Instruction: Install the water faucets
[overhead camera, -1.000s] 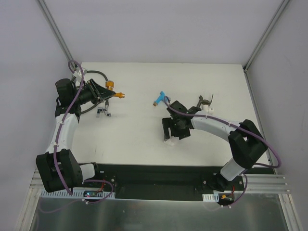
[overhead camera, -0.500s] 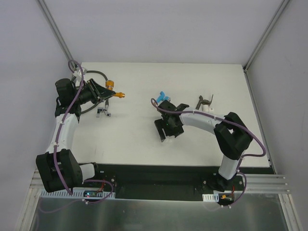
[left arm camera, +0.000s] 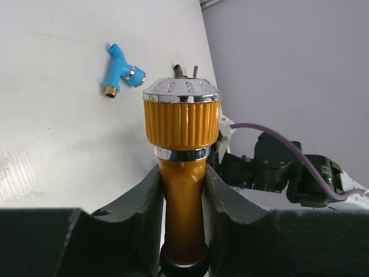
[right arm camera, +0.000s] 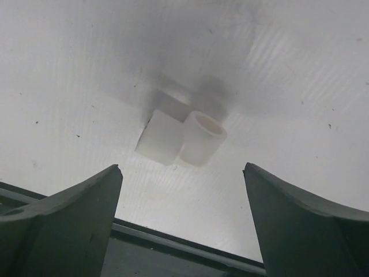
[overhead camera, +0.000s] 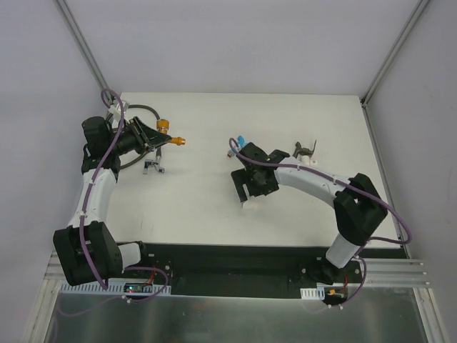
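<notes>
My left gripper [overhead camera: 154,136] is shut on the shiny orange faucet [overhead camera: 166,128] and holds it at the back left; in the left wrist view the faucet [left arm camera: 181,124] stands between the jaws [left arm camera: 181,190] with its ribbed cap and silver rim up. The blue faucet [overhead camera: 240,142] lies mid-table, partly behind my right arm, and shows in the left wrist view [left arm camera: 122,72]. The dark grey-brown faucet [overhead camera: 305,151] lies further right. My right gripper [overhead camera: 245,196] is open and empty, just above a white elbow fitting [right arm camera: 180,137], which lies ahead of the jaws [right arm camera: 182,167].
A black hose [overhead camera: 141,110] curls behind the left gripper. A small chrome part [overhead camera: 152,167] lies in front of it. A second white elbow fitting [overhead camera: 311,163] sits beside the dark faucet. The table's front edge [right arm camera: 173,238] is close below the right gripper.
My right arm has swung its wrist left and back, and now partly covers the blue faucet. The left arm and the orange faucet have not moved.
</notes>
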Robot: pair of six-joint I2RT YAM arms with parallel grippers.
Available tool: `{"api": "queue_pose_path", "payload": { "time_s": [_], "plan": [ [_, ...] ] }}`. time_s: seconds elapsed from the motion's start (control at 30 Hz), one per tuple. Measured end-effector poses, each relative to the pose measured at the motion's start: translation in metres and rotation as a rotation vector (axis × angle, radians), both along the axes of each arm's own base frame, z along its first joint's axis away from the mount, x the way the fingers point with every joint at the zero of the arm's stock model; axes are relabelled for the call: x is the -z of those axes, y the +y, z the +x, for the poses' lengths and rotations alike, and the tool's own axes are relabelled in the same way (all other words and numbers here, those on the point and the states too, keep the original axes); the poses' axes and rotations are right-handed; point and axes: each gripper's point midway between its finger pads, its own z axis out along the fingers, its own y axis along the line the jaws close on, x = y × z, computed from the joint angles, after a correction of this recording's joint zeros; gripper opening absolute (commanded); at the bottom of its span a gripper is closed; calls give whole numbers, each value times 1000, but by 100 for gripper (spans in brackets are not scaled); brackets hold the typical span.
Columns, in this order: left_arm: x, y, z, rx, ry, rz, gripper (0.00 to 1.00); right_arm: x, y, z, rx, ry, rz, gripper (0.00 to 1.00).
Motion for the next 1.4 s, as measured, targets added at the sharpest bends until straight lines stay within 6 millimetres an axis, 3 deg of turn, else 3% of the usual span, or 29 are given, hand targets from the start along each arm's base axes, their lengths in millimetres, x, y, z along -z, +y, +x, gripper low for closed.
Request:
{"api": "queue_pose_path", "payload": {
  "time_s": [0.13,0.3,0.43,0.73,1.03,1.23,1.4],
  "plan": [
    [0,0,0,0,1,-2,0,-19,-13,6,172,-51,59,79],
    [0,0,0,0,1,-2,0,-20,-32,15,382,-63,76,70],
    [-1,0,0,-1,1,-4,0,-13,-29,16,457,-44,84,66],
    [-2,0,0,-2,7,-12,0,24,-17,16,550,40,64,62],
    [-4,-2,-1,8,4,-18,0,33,-6,15,567,80,97,58],
    [-3,-8,-2,33,8,-24,0,41,-6,9,565,112,95,43],
    [-3,-28,-9,93,7,-21,0,40,-6,8,561,109,96,22]
  ]
}}
